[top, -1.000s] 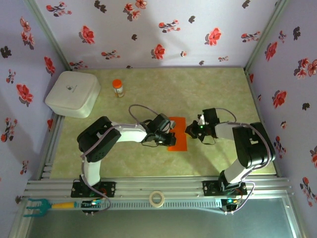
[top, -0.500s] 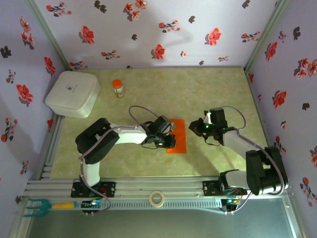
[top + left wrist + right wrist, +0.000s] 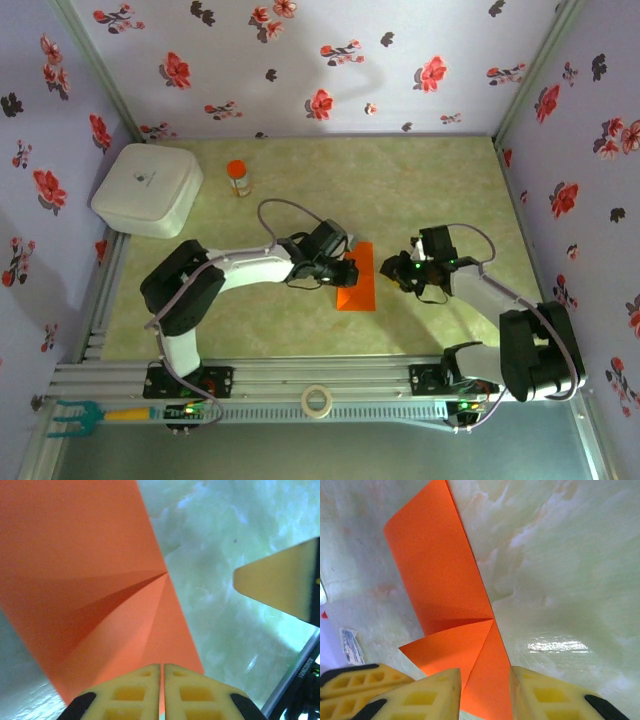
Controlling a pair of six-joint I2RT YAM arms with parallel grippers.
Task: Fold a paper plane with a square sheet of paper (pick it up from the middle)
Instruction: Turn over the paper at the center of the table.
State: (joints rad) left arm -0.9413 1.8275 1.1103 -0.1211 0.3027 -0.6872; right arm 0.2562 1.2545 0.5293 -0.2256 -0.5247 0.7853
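Paper (image 3: 360, 287) lies centred on the desk (image 3: 440, 180), folded to a strip with one corner flap creased: early going, most folds left. Left jaws hang all but shut above it, pinching nothing; right jaws stand partly open beside its right edge, holding nothing.

One paper sheet (image 3: 358, 285); one bottle (image 3: 238, 177); one box (image 3: 147, 188)
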